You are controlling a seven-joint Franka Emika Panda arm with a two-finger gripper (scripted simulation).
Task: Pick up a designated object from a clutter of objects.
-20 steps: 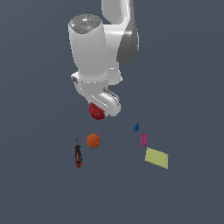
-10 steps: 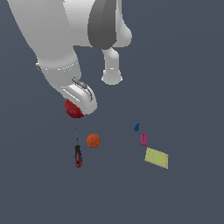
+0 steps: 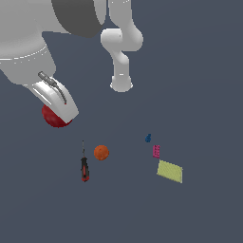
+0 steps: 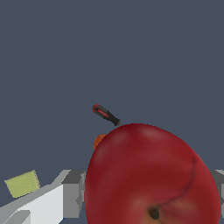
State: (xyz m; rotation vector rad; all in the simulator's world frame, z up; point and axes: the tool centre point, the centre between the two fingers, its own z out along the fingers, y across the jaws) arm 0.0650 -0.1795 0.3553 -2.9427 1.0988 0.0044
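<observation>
Arm swung toward exterior view's left, nearer cam since 0.5 s ago. Gripper point(image 3: 58, 114) clamped on glossy red apple point(image 4: 151, 175), held high, clear of orange ball point(image 3: 101, 152), red-and-black screwdriver point(image 3: 84, 166).

Dark grey floor point(image 3: 209, 85) with screwdriver point(image 3: 84, 166), orange ball point(image 3: 101, 152), blue piece point(image 3: 148, 138), pink block point(image 3: 156, 151), yellow-green pad point(image 3: 170, 171).

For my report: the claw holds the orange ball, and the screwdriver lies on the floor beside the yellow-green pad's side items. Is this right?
Not quite. The claw holds the red apple, as the wrist view shows; the orange ball lies beside the screwdriver.
</observation>
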